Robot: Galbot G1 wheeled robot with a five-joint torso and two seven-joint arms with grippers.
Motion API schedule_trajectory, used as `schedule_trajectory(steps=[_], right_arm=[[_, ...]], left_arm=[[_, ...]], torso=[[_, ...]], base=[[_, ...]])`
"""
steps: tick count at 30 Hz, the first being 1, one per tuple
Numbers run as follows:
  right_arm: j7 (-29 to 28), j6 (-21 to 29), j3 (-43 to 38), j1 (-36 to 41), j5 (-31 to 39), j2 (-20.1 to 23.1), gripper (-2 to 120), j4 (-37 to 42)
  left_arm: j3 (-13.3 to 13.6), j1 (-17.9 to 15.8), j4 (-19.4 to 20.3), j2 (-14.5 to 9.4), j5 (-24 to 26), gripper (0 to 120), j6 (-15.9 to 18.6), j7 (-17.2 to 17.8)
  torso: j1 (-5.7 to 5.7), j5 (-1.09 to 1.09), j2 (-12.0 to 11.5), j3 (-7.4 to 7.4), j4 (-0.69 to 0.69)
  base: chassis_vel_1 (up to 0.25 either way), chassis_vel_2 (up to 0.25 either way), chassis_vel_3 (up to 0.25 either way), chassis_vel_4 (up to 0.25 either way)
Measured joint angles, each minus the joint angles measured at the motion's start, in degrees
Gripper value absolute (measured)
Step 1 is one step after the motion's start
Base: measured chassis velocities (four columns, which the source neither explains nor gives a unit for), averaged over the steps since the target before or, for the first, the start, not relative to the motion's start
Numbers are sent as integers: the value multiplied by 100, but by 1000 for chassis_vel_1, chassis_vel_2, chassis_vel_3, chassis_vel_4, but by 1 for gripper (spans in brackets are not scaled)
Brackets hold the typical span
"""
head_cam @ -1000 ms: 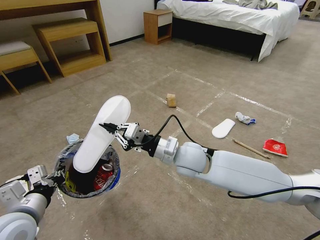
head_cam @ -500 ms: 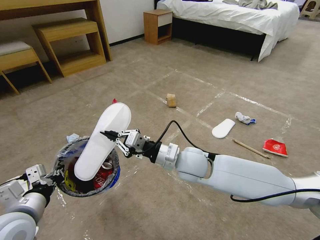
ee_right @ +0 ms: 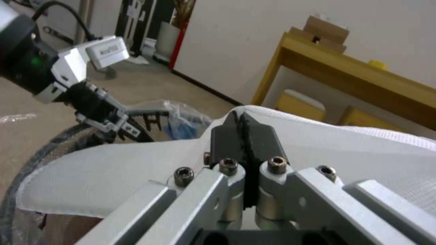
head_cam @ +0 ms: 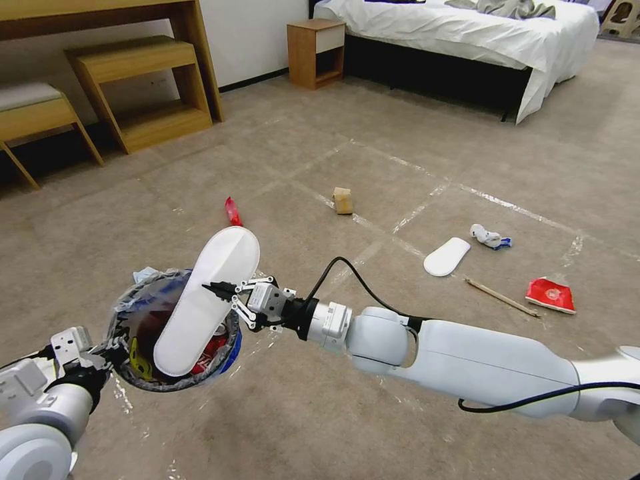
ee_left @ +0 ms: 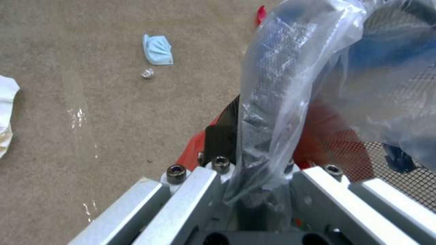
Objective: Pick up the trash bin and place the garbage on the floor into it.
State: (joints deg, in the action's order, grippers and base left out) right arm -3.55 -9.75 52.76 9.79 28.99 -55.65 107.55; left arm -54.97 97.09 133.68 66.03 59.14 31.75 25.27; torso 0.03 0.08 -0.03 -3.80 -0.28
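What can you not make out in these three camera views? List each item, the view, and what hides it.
- Trash bin contents, head view: the white slipper held by the right gripper covers most.
- Bin base, left wrist view: the crinkled liner veils it.
- Left gripper fingertips, left wrist view: hidden behind the liner.

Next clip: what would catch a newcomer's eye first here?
A long white slipper pinched edge-on in the right hand, slanting into the trash bin with its upper end sticking out. The left hand holds that bin by its rim above the floor, where another slipper lies.
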Motion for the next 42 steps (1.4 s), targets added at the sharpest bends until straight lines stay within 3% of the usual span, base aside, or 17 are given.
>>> schedule_trajectory(steps=[27, 30, 33, 42], right_arm=[[-487, 55, 338, -98, -476, -559, 2, -408], [-503, 56, 357, -98, -495, -561, 9, -409], [-509, 56, 366, -98, -524, -554, 26, -416], [-504, 26, 345, -99, -599, -463, 57, -417]], left_arm=[[11, 63, 86, 99, -24, 2, -30, -25], [10, 69, 91, 99, -25, 2, -32, -26], [3, 66, 92, 98, -26, 2, -38, -28], [4, 52, 91, 97, -30, 2, -44, -30]], torso=[[0, 0, 0, 0, 0], [0, 0, 0, 0, 0], [0, 0, 0, 0, 0], [0, 0, 0, 0, -1]], base=[[0, 0, 0, 0], [0, 0, 0, 0], [0, 0, 0, 0], [0, 0, 0, 0]])
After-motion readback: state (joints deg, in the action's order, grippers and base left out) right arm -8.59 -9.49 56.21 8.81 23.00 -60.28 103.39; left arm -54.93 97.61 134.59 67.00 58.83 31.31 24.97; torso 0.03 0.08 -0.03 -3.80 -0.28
